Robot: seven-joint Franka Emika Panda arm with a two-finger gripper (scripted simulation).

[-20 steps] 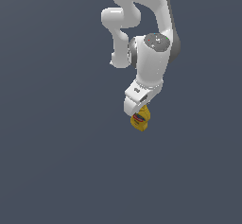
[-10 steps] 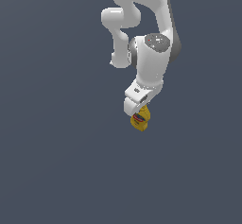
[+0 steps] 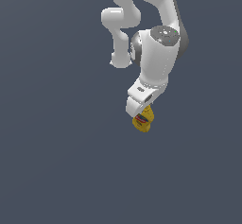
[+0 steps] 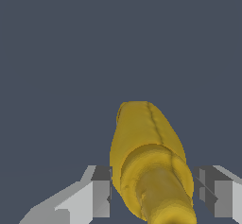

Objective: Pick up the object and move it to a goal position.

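- Close to the wrist camera, the hand holds the yellow bottle between its two fingers, one on each side, touching it.
- Only this view shows the grip; the label is out of sight here.
- In the exterior view, the bottle hangs under the hand, its red-and-dark label showing.
- Beyond, the white arm rises against plain dark grey.

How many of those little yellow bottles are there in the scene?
1. The yellow bottle sits between the fingers of the white gripper at the arm's lower end; the wrist view shows the same bottle. No other bottle shows in either view.
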